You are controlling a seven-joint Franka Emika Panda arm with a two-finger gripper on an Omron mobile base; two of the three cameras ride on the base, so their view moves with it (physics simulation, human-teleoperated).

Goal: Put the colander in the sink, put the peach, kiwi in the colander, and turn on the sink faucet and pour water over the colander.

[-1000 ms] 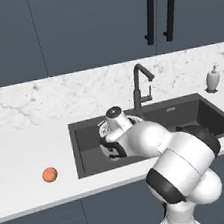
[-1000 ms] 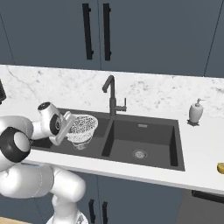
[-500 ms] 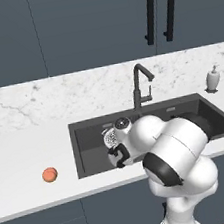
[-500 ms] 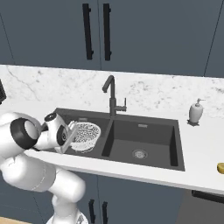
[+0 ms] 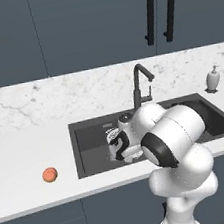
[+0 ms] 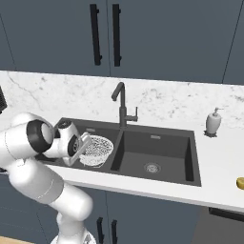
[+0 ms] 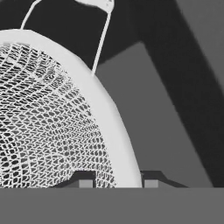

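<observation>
Your gripper point(image 7: 114, 183) is clamped on the rim of the round white-silver mesh colander point(image 6: 97, 149), holding it low inside the left basin of the dark charcoal double-basin sink point(image 6: 189, 143), likely about to set it down. The small orange-pink peach point(image 5: 50, 174) waits on the white marble worktop point(image 5: 23, 151), well left of the sink.

Kitchen: marble-look counter point(image 6: 43, 90), dark double sink point(image 6: 157, 143) with gooseneck faucet point(image 6: 121, 102), soap dispenser point(image 6: 213, 123), navy cabinets point(image 6: 157, 33) with black handles.
</observation>
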